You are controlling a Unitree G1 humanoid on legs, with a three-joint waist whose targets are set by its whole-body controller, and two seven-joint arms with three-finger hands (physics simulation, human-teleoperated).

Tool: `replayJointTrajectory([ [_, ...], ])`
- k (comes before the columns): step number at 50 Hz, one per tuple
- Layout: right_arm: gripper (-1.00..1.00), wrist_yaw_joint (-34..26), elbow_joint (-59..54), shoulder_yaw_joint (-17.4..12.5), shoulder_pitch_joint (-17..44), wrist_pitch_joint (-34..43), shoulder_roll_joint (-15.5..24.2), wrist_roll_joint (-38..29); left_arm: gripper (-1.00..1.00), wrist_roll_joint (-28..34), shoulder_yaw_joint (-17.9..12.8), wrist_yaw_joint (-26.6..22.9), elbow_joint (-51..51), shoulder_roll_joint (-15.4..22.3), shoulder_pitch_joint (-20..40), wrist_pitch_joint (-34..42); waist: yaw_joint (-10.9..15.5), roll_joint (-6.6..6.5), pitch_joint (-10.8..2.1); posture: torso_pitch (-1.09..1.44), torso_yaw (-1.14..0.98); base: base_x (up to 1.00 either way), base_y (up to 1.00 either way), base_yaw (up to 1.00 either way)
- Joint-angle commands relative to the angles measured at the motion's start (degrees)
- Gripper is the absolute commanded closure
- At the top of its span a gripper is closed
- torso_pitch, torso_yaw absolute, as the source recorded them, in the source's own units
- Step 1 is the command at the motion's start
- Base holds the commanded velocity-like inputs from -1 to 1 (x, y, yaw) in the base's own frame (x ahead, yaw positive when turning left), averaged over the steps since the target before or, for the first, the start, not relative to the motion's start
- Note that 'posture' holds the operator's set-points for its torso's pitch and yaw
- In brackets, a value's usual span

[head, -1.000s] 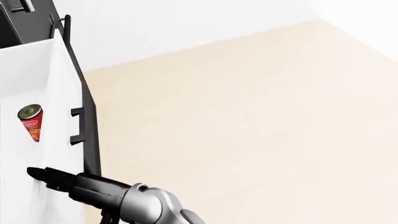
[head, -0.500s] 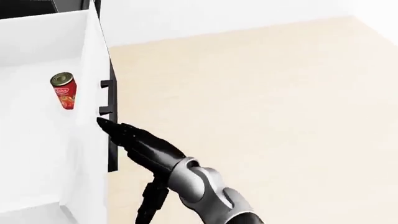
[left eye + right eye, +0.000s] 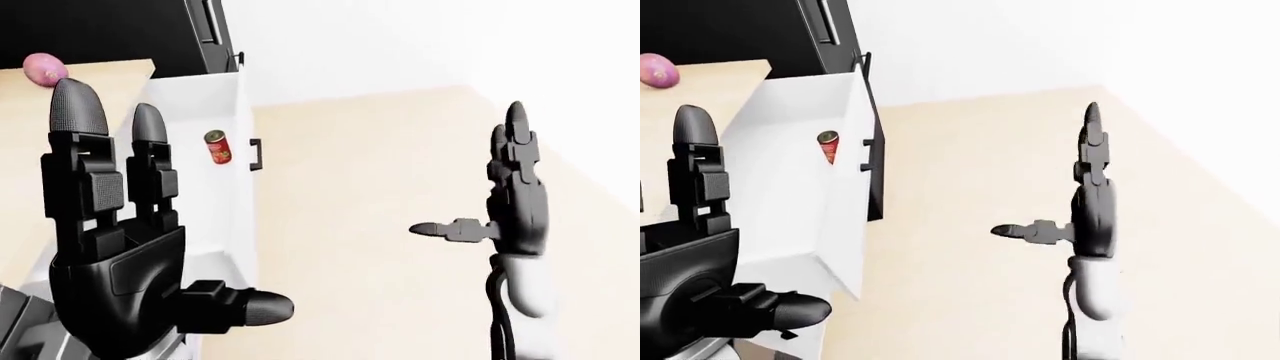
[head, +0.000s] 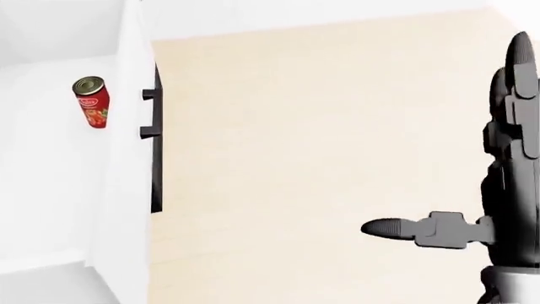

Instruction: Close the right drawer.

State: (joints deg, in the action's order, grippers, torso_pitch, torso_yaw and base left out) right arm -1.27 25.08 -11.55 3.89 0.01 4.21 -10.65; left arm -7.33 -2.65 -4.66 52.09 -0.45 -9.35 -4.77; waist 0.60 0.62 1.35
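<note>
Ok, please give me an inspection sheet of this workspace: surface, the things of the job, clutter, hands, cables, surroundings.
Surface: pale wooden counter at the upper left of the left-eye view; pale floor beside the drawer.
Job's things: white drawer stands pulled out; its dark front panel carries a black handle. A red can lies inside.
Clutter: one pinkish round item on the counter; too small to identify.
Hands: left hand open, fingers pointing up, holding nothing. Right hand open, thumb out toward the drawer, apart from the handle.
Cables: a thin dark line runs along the right forearm; otherwise nothing seen.
Surroundings: white wall; dark appliance above the counter.
</note>
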Motion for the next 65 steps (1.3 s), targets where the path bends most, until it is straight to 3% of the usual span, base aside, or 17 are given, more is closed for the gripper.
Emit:
replayJointTrajectory([
  [1, -1.0, 3.7, 4.0, -0.4, 0.9, -5.0, 0.4, 2.2, -1.0, 0.1, 0.2, -0.1, 1.8, 0.1, 0.5, -1.3, 0.1, 0.25, -1.01, 0.0, 0.0, 0.0, 0.0, 0.0],
  [3, -1.0, 7.3, 5.8, -2.3, -0.8, -10.0, -0.2, 3.6, -1.0, 0.3, 0.4, -0.1, 1.8, 0.1, 0.4, -1.3, 0.0, 0.14, -0.95, 0.0, 0.0, 0.0, 0.0, 0.0],
  [7, -1.0, 9.8, 9.8, -5.9, -3.8, -11.0, -0.5, 7.3, -1.0, 1.0, 1.1, -0.2, 1.0, 0.0, 0.0, -2.3, 0.0, 0.13, -1.04, 0.0, 0.0, 0.0, 0.0, 0.0],
  [14, -1.0, 9.9, 7.1, -5.1, -4.9, -12.5, -1.0, 7.0, -1.0, 3.2, 3.1, 0.1, 2.2, 0.4, 1.2, -0.9, -0.4, 0.5, -1.32, 0.0, 0.0, 0.0, 0.0, 0.0],
  [20, -1.0, 10.5, 4.0, -4.5, -4.5, -13.3, -0.8, 6.9, -1.0, 10.1, 13.0, 0.1, -2.3, 0.1, 6.0, 0.2, -0.1, 0.59, -1.35, 0.0, 0.0, 0.0, 0.0, 0.0],
  [24, -1.0, 10.8, 3.1, -4.6, -4.4, -13.3, -0.6, 7.1, -1.0, 14.3, 19.8, 0.2, -3.3, -0.2, 6.2, -0.2, 0.0, 0.71, -1.53, 0.0, 0.0, 0.0, 0.0, 0.0],
  [27, -1.0, 10.9, 3.0, -4.6, -4.4, -13.2, -0.5, 7.3, -1.0, 15.5, 23.1, 0.2, -3.9, 0.1, 5.5, -0.7, -0.1, 0.85, -1.53, 0.0, 0.0, 0.0, 0.0, 0.0],
  [35, -1.0, 11.0, 2.1, -4.5, -4.3, -13.5, -0.5, 7.2, -1.0, 17.1, 28.1, 0.9, -8.6, 0.8, 4.0, -4.2, 0.0, 1.02, -1.41, 0.0, 0.0, 0.0, 0.0, 0.0],
  [43, -1.0, 11.1, 1.4, -4.3, -4.2, -13.6, -0.4, 6.9, -1.0, 15.9, 29.1, 0.7, -20.6, 0.5, 3.7, -8.8, 0.2, 1.11, -1.23, 0.0, 0.0, 0.0, 0.0, 0.0],
  [50, -1.0, 11.1, 1.7, -4.4, -4.3, -13.5, -0.4, 6.9, -1.0, 13.8, 26.7, -1.2, -30.2, -1.5, 5.7, -9.9, 0.1, 1.17, -1.19, 0.0, 0.0, 0.0, 0.0, 0.0],
  [57, -1.0, 11.1, 1.5, -4.4, -4.3, -13.7, -0.4, 6.8, -1.0, 12.3, 23.3, -1.2, -37.1, -3.1, 7.9, -10.1, 0.0, 1.22, -1.23, 0.0, 0.0, 0.0, 0.0, 0.0],
  [65, -1.0, 11.1, 1.8, -4.3, -4.3, -13.4, -0.4, 6.7, -1.0, 12.6, 21.3, 0.0, -44.0, -4.7, 8.9, -10.1, -0.1, 1.27, -1.36, 0.0, 0.0, 0.0, 0.0, 0.0],
])
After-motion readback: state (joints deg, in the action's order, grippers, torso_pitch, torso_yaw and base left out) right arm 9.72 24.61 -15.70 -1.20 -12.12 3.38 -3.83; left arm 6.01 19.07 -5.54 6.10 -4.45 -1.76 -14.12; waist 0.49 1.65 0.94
